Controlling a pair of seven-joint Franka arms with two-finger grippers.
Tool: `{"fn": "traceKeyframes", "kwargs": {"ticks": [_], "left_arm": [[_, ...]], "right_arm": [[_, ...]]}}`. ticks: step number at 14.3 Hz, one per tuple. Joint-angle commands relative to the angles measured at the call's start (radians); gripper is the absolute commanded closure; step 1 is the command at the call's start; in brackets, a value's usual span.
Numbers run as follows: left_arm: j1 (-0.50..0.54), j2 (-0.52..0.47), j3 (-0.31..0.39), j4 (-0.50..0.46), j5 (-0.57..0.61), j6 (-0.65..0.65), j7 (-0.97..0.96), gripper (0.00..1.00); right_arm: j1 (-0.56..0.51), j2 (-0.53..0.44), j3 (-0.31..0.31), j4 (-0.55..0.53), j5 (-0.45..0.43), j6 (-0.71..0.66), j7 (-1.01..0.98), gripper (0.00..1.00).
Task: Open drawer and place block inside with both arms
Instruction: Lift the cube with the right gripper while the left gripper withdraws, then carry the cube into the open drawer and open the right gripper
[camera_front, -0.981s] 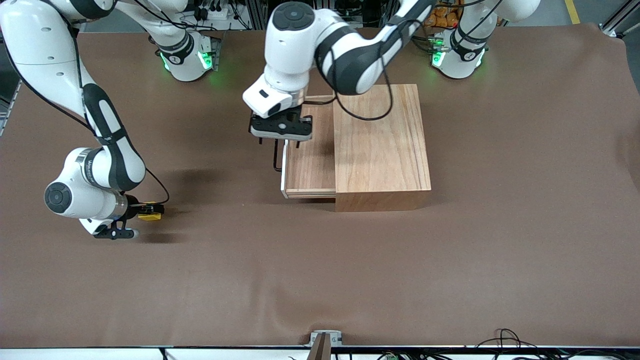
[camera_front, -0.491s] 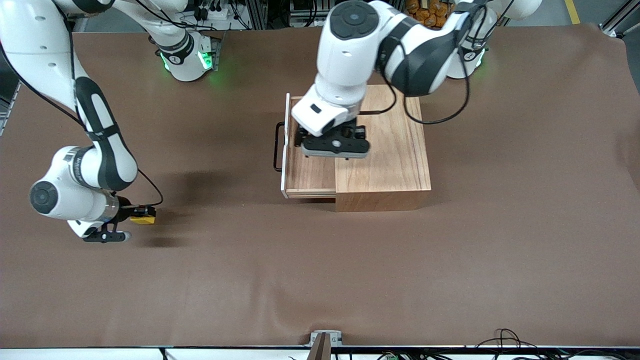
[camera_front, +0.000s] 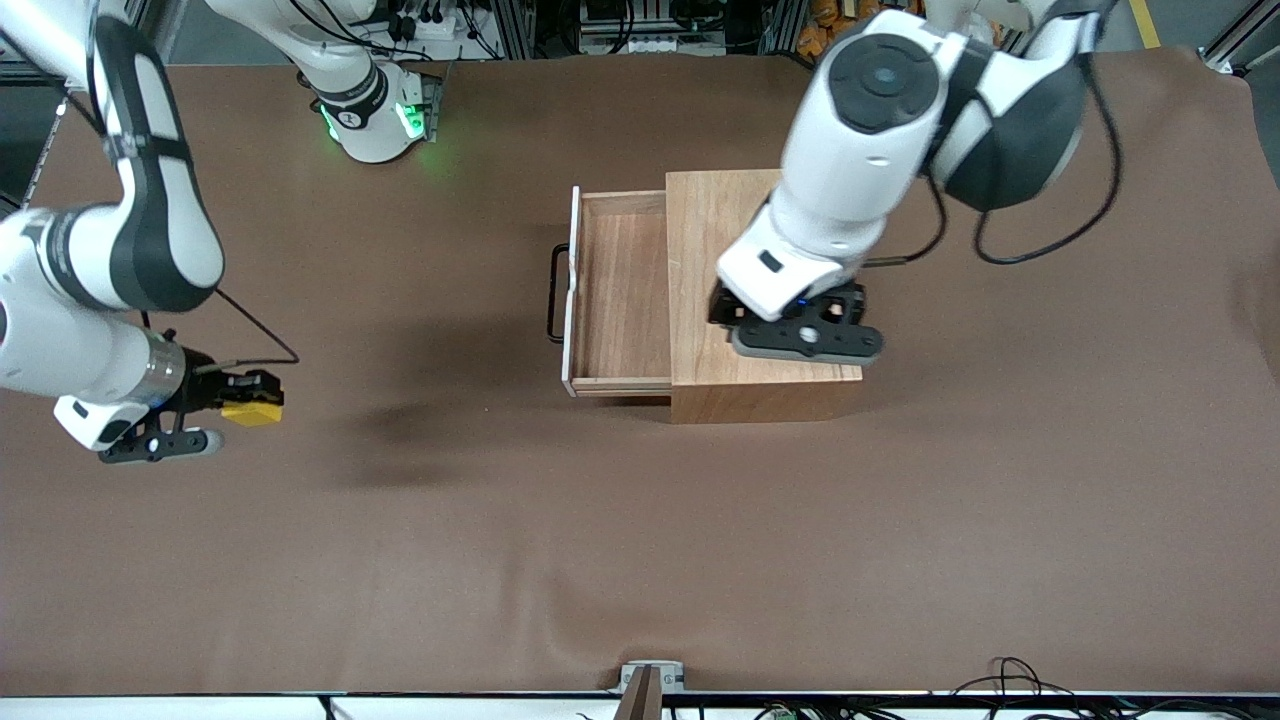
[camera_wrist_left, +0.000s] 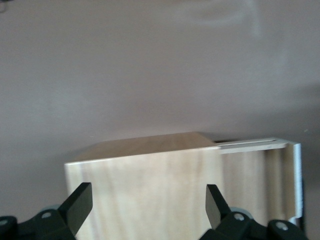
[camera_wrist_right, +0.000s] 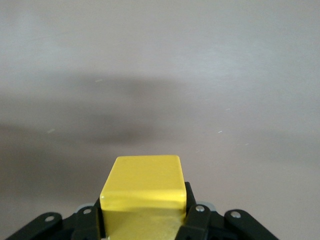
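The small bright yellow cube block (camera_wrist_right: 142, 189) sits between the jaws of the right gripper (camera_front: 238, 400), which are closed on two of its side faces. In the right wrist view the top part of the block stands out past the jaws, and below it there is only the bare brown counter (camera_front: 640, 560); the shadow on the cloth suggests that the block is lifted off the surface, toward the right arm's end of the counter.

The shallow light-wood drawer (camera_front: 620, 290) with the whitish front panel is pulled out of the big light-wood box (camera_front: 740, 260), and its floor is bare. The thin black U-shaped handle (camera_front: 553, 295) is free.

The left gripper (camera_front: 800, 335) hangs over the top of the box with its jaws spread wide and holding nothing. The box top lies under the gap between them.

The block looks stiff and light, with flat smooth faces, so a grip on two opposite faces seems right. It could slip if the squeeze is weak. It is much smaller than the drawer, so it should fit inside easily.
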Motion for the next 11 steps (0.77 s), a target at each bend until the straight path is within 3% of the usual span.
{"fn": "traceKeyframes", "kwargs": {"ticks": [1, 3, 6, 11], "left_arm": [[0.066, -0.059, -0.005, -0.032, -0.004, -0.072, 0.120, 0.00], [0.121, -0.085, -0.007, -0.032, -0.003, -0.126, 0.174, 0.00], [0.213, -0.115, -0.007, -0.035, -0.004, -0.163, 0.313, 0.00], [0.317, -0.200, -0.010, -0.051, -0.020, -0.260, 0.299, 0.00]], "right_arm": [[0.092, -0.007, -0.004, 0.025, 0.042, -0.052, 0.048, 0.92], [0.170, -0.007, -0.004, 0.028, 0.098, -0.058, 0.075, 0.92], [0.337, 0.002, -0.006, 0.064, 0.104, -0.052, 0.285, 0.92], [0.541, 0.069, -0.007, 0.159, 0.095, -0.046, 0.483, 0.92]]}}
